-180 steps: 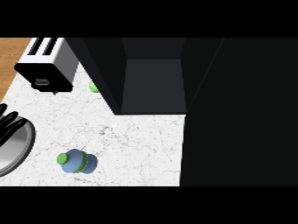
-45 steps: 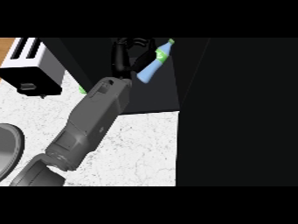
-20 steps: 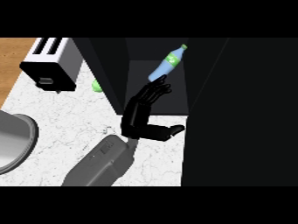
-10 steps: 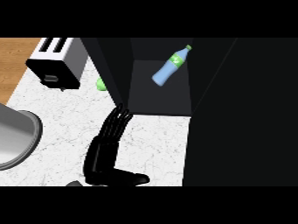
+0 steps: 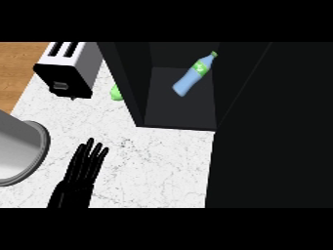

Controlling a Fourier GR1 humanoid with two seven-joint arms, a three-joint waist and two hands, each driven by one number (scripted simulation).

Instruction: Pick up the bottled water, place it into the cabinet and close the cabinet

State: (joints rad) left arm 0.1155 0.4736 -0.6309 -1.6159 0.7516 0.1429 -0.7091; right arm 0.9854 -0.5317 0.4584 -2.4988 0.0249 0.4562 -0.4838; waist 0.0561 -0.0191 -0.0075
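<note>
The bottled water (image 5: pixel 194 74), blue with a green label and cap, lies tilted inside the dark open cabinet (image 5: pixel 179 114), cap pointing to the upper right. Nothing touches it. My left hand (image 5: pixel 77 177) is low over the white counter, well below and left of the cabinet, fingers straight and spread, holding nothing. A broad black surface (image 5: pixel 284 146) fills the view's right side beside the cabinet's opening; I cannot tell if it is the door. My right hand does not show.
A silver toaster (image 5: pixel 68 68) stands at the back left. A small green object (image 5: pixel 115 93) peeks out by the cabinet's left wall. A large grey round vessel (image 5: pixel 10 146) sits at the left edge. Marble counter (image 5: pixel 161 166) lies between hand and cabinet.
My left hand has drawn back out of the cabinet, down and to the left, leaving the bottle lying inside. The view has shifted a little too.
</note>
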